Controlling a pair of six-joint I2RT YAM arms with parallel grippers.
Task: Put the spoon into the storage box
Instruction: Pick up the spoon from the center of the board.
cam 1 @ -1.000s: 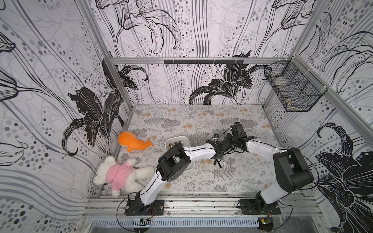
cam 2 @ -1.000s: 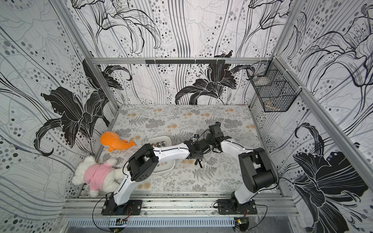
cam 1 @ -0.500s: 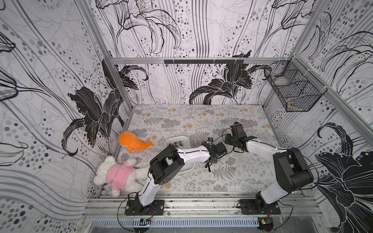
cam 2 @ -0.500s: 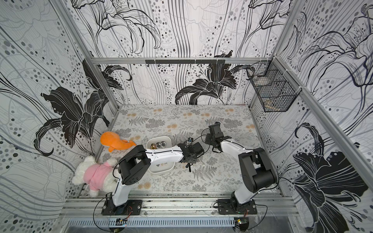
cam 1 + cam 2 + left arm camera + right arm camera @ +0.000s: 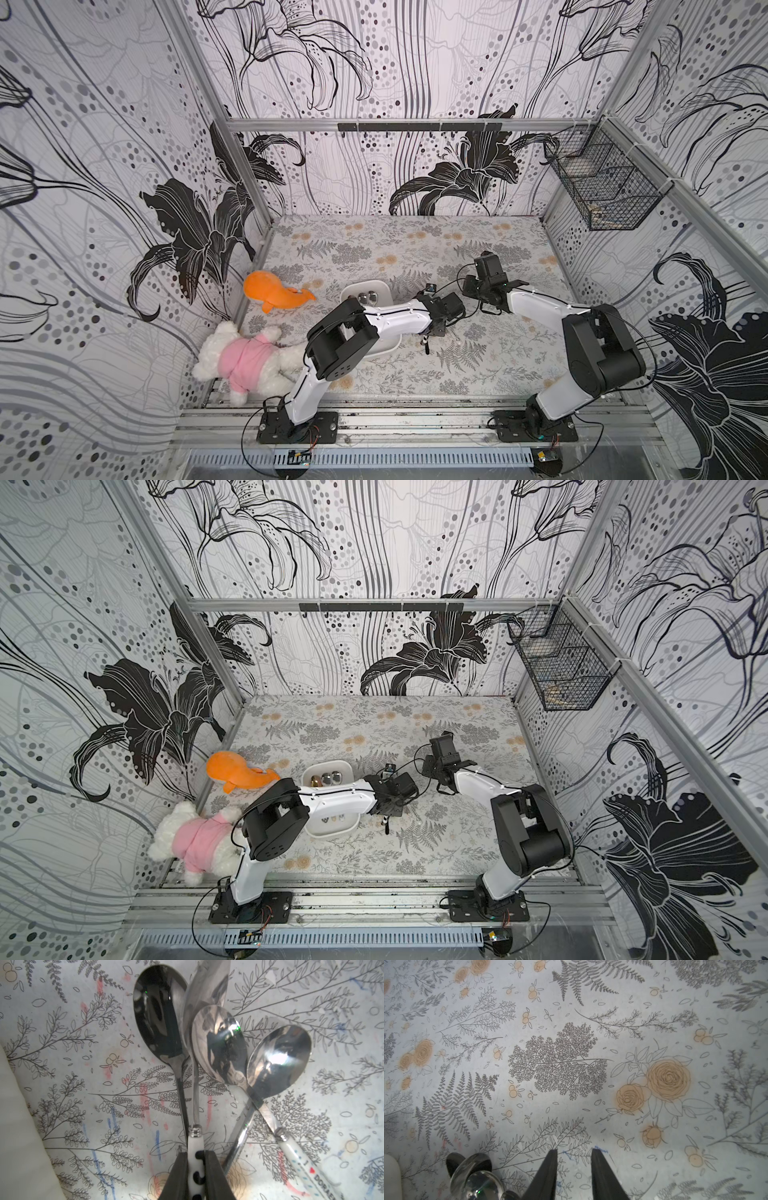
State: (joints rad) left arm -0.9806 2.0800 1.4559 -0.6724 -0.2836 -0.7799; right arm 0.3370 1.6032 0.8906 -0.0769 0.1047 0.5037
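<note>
Left hand (image 5: pixel 196 1156) pinching spoon (image 5: pixel 195 1140), white spotted handle, glossy oval bowl

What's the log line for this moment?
left pincer: shut on spoon handle | spoon: not yet in storage box | right pincer: open, empty

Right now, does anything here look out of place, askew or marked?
The spoons lie in an overlapping heap on the table, bowls stacked and handles crossing; the left tool pinches the spotted spoon among them. Red and blue streaks mark the table there. The white bear appears partly off the table's front corner.
</note>
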